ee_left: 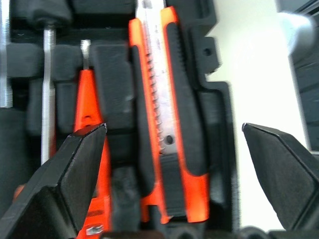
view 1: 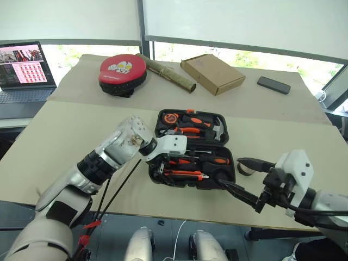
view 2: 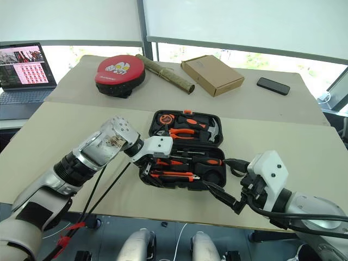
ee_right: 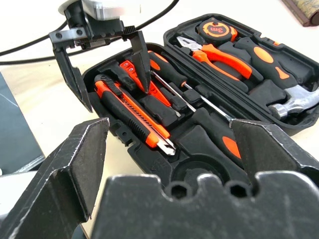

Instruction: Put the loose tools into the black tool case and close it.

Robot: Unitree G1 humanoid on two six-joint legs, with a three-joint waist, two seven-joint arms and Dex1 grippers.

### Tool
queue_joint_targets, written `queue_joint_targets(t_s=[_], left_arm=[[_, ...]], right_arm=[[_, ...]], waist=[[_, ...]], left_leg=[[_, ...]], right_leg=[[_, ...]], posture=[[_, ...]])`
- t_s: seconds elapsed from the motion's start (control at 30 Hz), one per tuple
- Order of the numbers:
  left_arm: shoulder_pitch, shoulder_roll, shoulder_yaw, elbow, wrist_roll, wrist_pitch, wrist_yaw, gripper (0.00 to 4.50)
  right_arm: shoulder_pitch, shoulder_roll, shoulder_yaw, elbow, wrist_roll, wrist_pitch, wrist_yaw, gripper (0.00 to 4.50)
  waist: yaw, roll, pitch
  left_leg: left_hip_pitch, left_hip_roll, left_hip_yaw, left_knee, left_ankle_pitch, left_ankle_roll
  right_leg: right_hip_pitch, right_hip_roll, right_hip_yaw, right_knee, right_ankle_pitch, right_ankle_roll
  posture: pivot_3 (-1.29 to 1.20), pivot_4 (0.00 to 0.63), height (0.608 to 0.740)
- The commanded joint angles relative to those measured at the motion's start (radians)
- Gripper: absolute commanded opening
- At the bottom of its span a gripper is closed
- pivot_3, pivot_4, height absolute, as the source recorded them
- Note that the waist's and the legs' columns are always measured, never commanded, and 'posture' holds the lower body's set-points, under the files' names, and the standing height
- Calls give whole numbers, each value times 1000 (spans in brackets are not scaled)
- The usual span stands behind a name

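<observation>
Black tool case [view 1: 215,179] lies open near the front edge of the tan table [view 1: 65,130], lid flat behind the base. Lid half holds tape measure [ee_right: 218,30], orange-handled pliers [ee_right: 219,54] and hammer [ee_right: 294,102]. Base half holds utility knife [ee_right: 132,115] seated in its recess along the case's front edge, slim all-orange screwdriver [ee_left: 89,134] in the next slot beside it, and 2 orange-and-black-handled screwdrivers [view 1: 209,159] further in. Left gripper [ee_right: 107,67] hangs over the left end of the base, jaws spread wide and empty, 1 finger outside the case wall, the other over the slim screwdriver; the knife lies between them, untouched. Right gripper [view 1: 246,179] sits off the case's right front corner, jaws released wide, holding nothing. Small dark grey tape roll [view 1: 246,169] rests on the table just beside the case's right end, outside it, between the right gripper's fingers in the head view; contact cannot be told. Round recess [ee_right: 199,172] at the base's right end is unfilled. Far side of table: red-topped round pad [view 1: 122,72], cardboard box [view 1: 212,73], phone [view 1: 273,85]. Laptop [view 1: 24,70] off to the left.
</observation>
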Motion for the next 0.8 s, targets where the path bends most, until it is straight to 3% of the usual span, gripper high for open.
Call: queue_joint_targets(t_s=[0.03,0.07,0.23,0.4,0.8], left_arm=[[-14,33,51,14,-11,-76,-5,3950],[-3,40,46,21,-2,-104,-5,3741],[38,29,26,16,6,-158,9,1743],[55,30,-6,3,28,-195,4,48],[96,33,-102,20,168,-342,23,48]], right_arm=[[-4,-11,-27,1,3,-22,13,4500],[-5,-14,-28,3,5,-21,16,4500],[-15,-27,-31,12,12,-19,28,4500],[-21,-38,-33,21,16,-17,36,4500],[-21,-26,-12,16,18,-17,12,4500]], waist=[[0,0,0],[0,0,0],[2,0,0],[3,0,0],[2,1,-1]], left_leg=[[0,0,0,0,0,0],[0,0,0,0,0,0],[0,0,0,0,0,0],[-1,0,0,3,0,0],[0,0,0,3,0,0]], right_leg=[[0,0,0,0,0,0],[0,0,0,0,0,0],[0,0,0,0,0,0],[1,0,0,0,0,0],[2,0,0,0,0,0]], posture=[[0,150,740],[0,150,740],[0,150,740],[0,150,740],[0,150,740]])
